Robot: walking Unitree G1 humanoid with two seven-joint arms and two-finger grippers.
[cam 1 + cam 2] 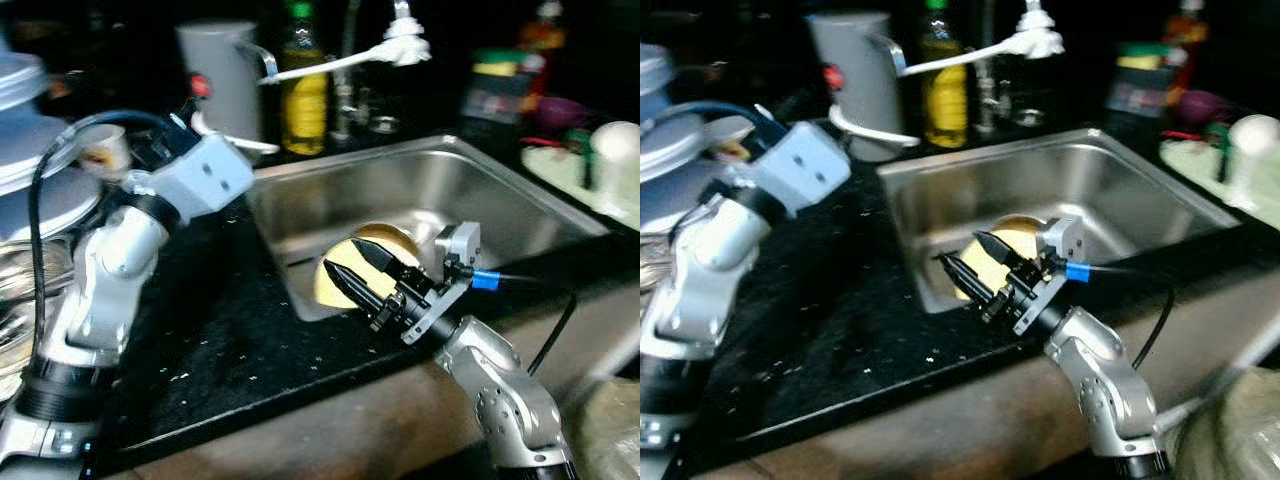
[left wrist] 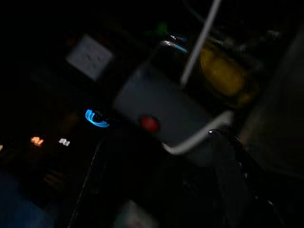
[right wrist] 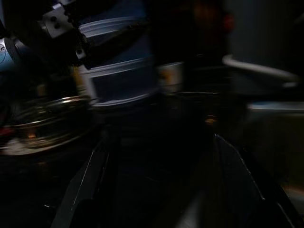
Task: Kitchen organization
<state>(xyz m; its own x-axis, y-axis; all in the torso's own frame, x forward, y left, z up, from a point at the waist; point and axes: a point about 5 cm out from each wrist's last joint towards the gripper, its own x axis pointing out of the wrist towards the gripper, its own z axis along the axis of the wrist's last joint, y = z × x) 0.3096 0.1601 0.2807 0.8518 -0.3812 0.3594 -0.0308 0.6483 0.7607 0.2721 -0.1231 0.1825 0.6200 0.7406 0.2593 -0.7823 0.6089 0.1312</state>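
The tidying looks barely begun, judging by how much remains scattered. The right end effector [image 1: 358, 272] hangs over the near rim of the steel sink [image 1: 500, 190], its two black fingers spread apart and grasping nothing. Just beyond its fingertips, down in the basin, lies a pale yellow dish [image 1: 372, 262] — a plate or bowl, too blurred to tell — apparently untouched and possibly the next thing to lift.

The left end effector [image 1: 178, 128] is raised toward the back of the dark surface [image 1: 220, 340], aimed at a grey water filter just ahead of it; whether its fingers are released or clenched I cannot tell. Beyond the filter stands a yellow bottle [image 1: 303, 95]. Outboard of the left arm sit stacked plastic tubs.

All of this seems unsorted — most of the work is probably still ahead.
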